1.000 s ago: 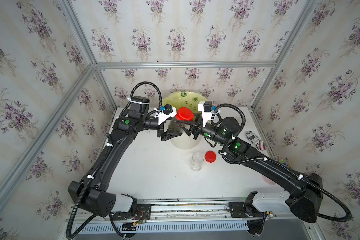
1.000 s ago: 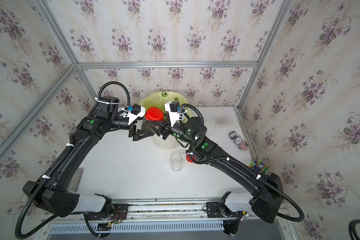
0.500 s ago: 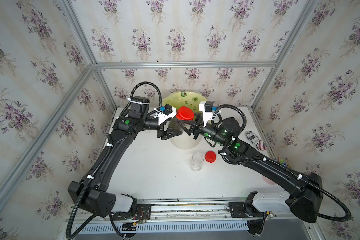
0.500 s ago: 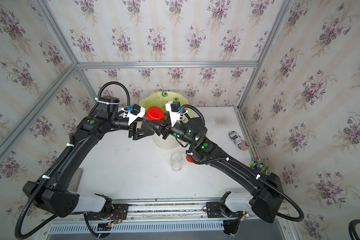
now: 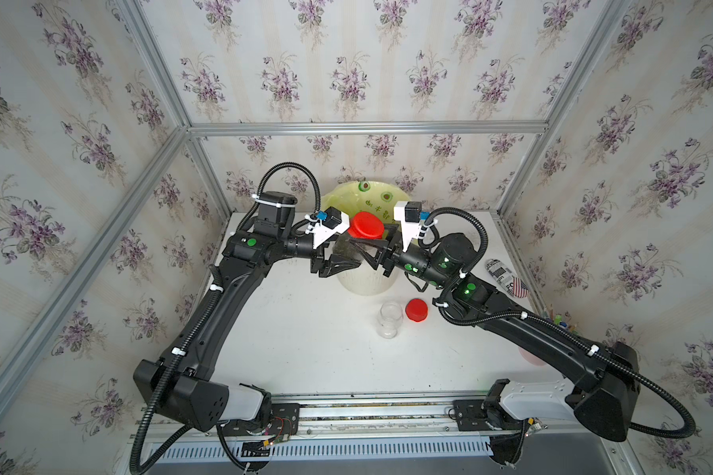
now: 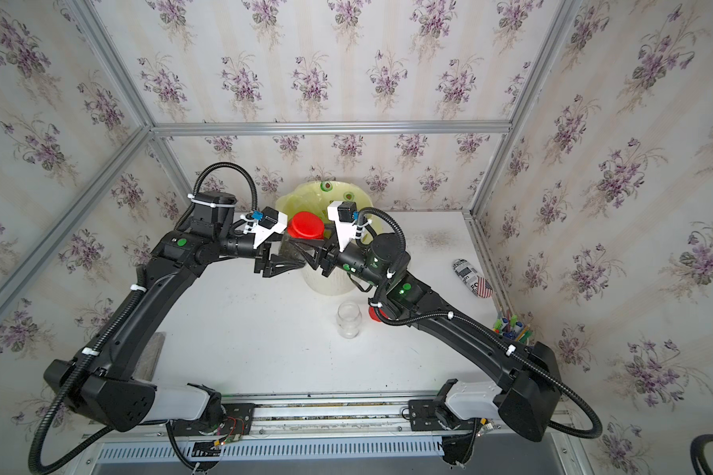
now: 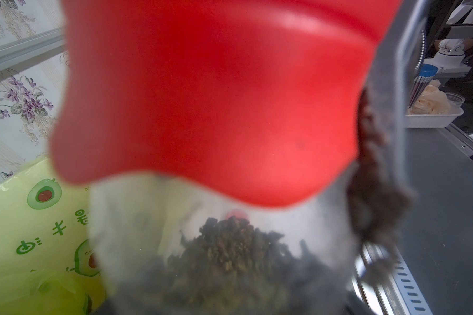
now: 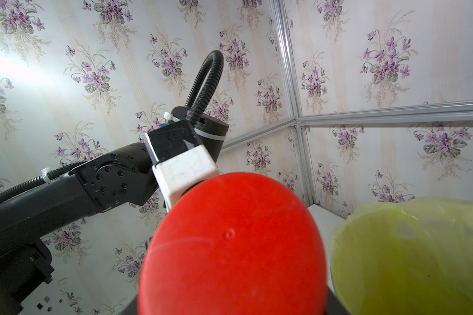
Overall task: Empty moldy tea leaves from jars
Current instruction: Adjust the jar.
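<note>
Red-lidded jar of tea leaves, clasped by right gripper near bin at 12 o'clock; left gripper: grip cannot be told.

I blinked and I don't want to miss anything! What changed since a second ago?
Barely anything. The left tool seems to have pinched in a little on the jar. The right tool still holds that jar by the bin; the empty jar and loose lid stayed put.

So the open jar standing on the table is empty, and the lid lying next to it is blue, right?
Not quite. The lid beside the empty open jar is red, not blue. Both top views show it; the rest is right.
</note>
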`<state>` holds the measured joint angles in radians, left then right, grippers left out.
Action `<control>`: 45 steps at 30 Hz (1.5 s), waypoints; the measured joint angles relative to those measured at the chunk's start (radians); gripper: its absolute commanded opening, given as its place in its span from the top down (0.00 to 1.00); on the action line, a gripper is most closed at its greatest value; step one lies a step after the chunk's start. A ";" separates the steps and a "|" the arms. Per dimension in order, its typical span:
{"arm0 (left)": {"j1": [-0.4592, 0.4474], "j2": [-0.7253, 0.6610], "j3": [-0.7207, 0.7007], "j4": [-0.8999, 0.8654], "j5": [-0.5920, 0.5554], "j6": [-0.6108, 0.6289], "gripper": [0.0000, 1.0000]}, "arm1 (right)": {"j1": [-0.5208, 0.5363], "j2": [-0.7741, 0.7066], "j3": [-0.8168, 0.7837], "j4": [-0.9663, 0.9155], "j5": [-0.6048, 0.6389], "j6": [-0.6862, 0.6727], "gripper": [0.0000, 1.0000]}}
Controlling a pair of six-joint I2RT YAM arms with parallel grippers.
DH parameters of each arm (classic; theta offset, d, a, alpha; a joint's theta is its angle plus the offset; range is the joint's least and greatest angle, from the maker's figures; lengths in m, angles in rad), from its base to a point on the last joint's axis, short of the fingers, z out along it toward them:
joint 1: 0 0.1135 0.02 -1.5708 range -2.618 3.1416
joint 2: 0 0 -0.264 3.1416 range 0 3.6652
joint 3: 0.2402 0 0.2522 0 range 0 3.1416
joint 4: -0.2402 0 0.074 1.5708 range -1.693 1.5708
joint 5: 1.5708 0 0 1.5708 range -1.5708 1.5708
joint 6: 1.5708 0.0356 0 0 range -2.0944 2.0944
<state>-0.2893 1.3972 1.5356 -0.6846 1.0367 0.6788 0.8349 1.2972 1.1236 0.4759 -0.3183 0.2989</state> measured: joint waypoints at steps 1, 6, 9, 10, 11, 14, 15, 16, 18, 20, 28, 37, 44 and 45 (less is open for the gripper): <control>0.000 0.000 0.000 0.000 0.000 0.000 0.25 | 0.000 0.000 0.000 0.000 0.000 0.000 0.42; 0.000 0.000 0.000 -0.004 -0.007 0.017 0.25 | -0.002 0.000 0.000 -0.003 -0.003 -0.001 0.28; 0.000 0.000 -0.002 -0.004 -0.011 0.019 0.25 | -0.002 0.000 0.000 -0.006 -0.002 -0.003 0.20; 0.000 0.000 -0.002 -0.004 -0.012 0.019 0.25 | -0.002 0.000 0.002 -0.010 -0.005 -0.003 0.18; 0.000 0.000 -0.002 -0.003 -0.013 0.019 0.25 | -0.002 0.001 0.005 -0.011 -0.010 -0.003 0.17; 0.000 0.000 -0.002 -0.003 -0.014 0.020 0.25 | -0.002 0.002 0.013 -0.025 -0.015 -0.003 0.15; 0.000 0.000 -0.002 -0.003 -0.016 0.020 0.25 | -0.002 0.002 0.014 -0.029 -0.015 -0.003 0.15; 0.000 0.000 -0.002 -0.003 -0.018 0.021 0.25 | -0.002 0.002 0.015 -0.032 -0.015 -0.004 0.15; 0.000 0.000 -0.002 -0.003 -0.018 0.022 0.25 | -0.002 0.001 0.015 -0.034 -0.014 -0.005 0.15; 0.000 0.000 -0.003 -0.003 -0.019 0.023 0.25 | -0.001 0.000 0.015 -0.041 -0.012 -0.007 0.14; 0.001 -0.003 -0.005 -0.001 -0.039 0.022 0.25 | 0.001 0.000 0.034 -0.102 -0.001 -0.011 0.07; 0.001 -0.010 -0.005 0.019 -0.051 0.022 0.25 | -0.001 -0.005 0.045 -0.161 -0.003 -0.018 0.02; 0.001 -0.010 -0.005 0.020 -0.060 0.023 0.25 | -0.018 -0.052 0.039 -0.217 0.015 -0.039 0.00; 0.001 -0.010 -0.005 0.020 -0.061 0.023 0.25 | -0.018 -0.059 0.039 -0.226 0.017 -0.045 0.00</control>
<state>-0.2882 1.3876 1.5303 -0.6643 0.9760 0.7013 0.8165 1.2381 1.1625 0.2501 -0.3016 0.2539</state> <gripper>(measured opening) 0.749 0.996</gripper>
